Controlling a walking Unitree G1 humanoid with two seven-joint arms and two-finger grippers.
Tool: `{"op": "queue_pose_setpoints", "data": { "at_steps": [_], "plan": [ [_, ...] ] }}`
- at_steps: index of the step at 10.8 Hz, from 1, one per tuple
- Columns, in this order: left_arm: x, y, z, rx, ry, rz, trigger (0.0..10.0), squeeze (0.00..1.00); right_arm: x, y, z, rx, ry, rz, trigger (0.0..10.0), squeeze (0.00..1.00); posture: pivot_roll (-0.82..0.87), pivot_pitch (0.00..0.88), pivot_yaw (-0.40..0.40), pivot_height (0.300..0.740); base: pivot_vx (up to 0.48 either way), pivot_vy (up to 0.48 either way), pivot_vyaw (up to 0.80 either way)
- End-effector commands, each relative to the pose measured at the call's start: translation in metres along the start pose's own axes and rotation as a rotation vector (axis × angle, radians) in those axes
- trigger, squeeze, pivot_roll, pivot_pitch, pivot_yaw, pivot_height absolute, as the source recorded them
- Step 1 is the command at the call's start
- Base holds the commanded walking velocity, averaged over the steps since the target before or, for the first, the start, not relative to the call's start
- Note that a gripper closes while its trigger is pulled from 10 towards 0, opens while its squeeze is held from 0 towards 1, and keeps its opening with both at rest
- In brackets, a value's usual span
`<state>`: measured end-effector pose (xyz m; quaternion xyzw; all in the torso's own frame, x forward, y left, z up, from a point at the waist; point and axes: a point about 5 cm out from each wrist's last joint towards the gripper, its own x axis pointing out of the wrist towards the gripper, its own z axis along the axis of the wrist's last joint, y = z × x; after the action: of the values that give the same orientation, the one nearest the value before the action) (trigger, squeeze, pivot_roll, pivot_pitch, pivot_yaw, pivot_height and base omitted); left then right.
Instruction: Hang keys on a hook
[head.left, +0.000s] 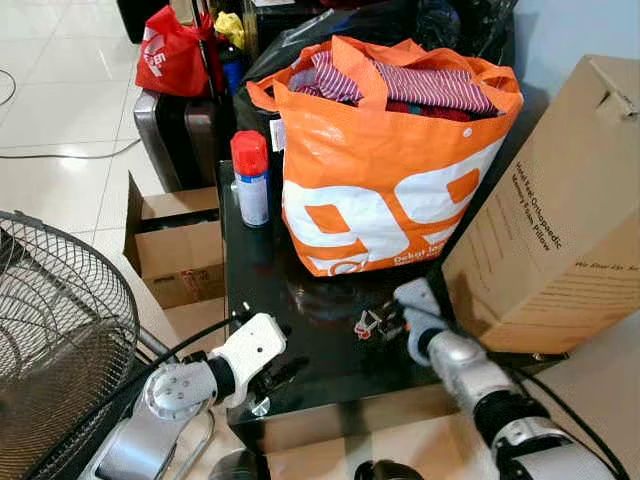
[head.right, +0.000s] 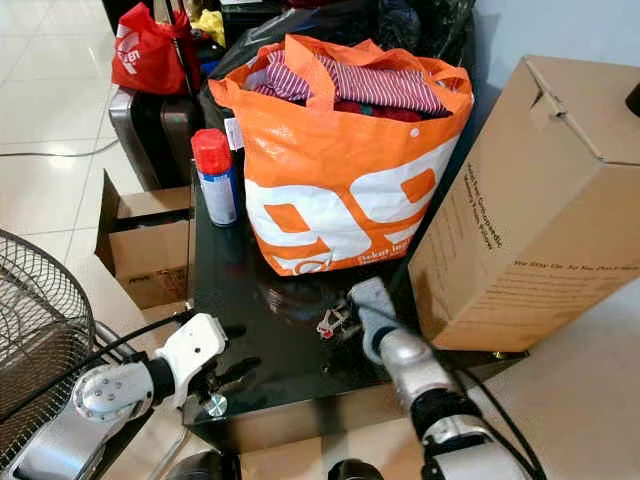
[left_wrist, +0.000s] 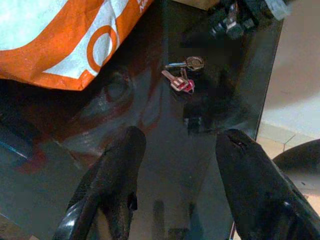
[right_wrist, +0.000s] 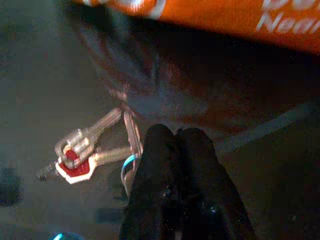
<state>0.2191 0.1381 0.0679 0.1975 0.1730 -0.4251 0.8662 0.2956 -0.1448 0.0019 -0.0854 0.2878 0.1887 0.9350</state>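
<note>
A small bunch of keys with a red-capped head lies on the glossy black table, just in front of the orange bag. My right gripper reaches in from the right. In the right wrist view its fingers are pressed together, shut at the key ring, which runs in under them beside the keys. The keys still rest on the table. My left gripper hovers open over the table's front left edge, a hand's width from the keys, with its two fingers spread apart.
A full orange shopping bag stands at the back of the table, with a red-capped spray can to its left. A tall cardboard box crowds the right side. On the left stand a floor fan, an open carton and a suitcase.
</note>
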Motion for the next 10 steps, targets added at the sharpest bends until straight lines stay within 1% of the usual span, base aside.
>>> {"op": "queue_pose_setpoints", "data": {
  "at_steps": [1,2,3,4,5,6,7,8,10],
  "plan": [
    [0.002,-0.001,-0.001,0.004,0.001,-0.005,10.0,0.0,-0.005,-0.003,-0.001,0.032,-0.036,0.021,0.0,0.0,-0.02,0.096,-0.05,0.74,0.0,0.0,0.0],
    [0.001,0.001,-0.001,0.006,-0.001,0.0,10.0,0.0,-0.009,-0.004,0.003,0.025,-0.075,0.07,0.0,0.0,-0.02,0.092,-0.052,0.74,0.0,0.0,0.0],
    [0.002,0.001,-0.002,0.007,0.002,0.001,10.0,0.0,-0.013,-0.003,0.001,-0.022,-0.066,0.103,1.5,0.0,-0.02,0.088,-0.05,0.74,0.0,0.0,0.0],
    [0.002,0.0,-0.002,0.008,0.004,-0.002,10.0,0.0,-0.013,-0.002,-0.002,-0.036,-0.049,0.089,10.0,0.11,-0.02,0.088,-0.049,0.74,0.0,0.0,0.0],
    [0.004,-0.001,-0.002,0.01,0.004,-0.008,10.0,0.0,-0.011,0.003,-0.005,0.005,-0.027,0.093,10.0,1.0,-0.02,0.088,-0.048,0.74,0.0,0.0,0.0],
    [0.004,-0.002,-0.002,0.01,0.003,-0.011,10.0,0.0,-0.01,0.005,-0.007,0.016,-0.015,0.074,10.0,1.0,-0.02,0.088,-0.048,0.74,0.0,0.0,0.0],
    [0.004,-0.003,-0.002,0.012,0.003,-0.013,10.0,0.0,-0.009,0.011,-0.009,0.013,0.003,0.091,10.0,1.0,-0.02,0.086,-0.047,0.74,0.0,0.0,0.0],
    [0.004,-0.004,-0.002,0.015,0.003,-0.015,10.0,0.0,-0.007,0.017,-0.012,-0.028,0.038,0.103,10.0,1.0,-0.02,0.083,-0.049,0.74,0.0,0.0,0.0],
    [0.004,-0.004,-0.001,0.017,0.001,-0.014,10.0,0.0,-0.005,0.02,-0.011,-0.046,0.053,0.12,10.0,1.0,-0.02,0.079,-0.052,0.74,0.0,0.0,0.0]
  ]
}}
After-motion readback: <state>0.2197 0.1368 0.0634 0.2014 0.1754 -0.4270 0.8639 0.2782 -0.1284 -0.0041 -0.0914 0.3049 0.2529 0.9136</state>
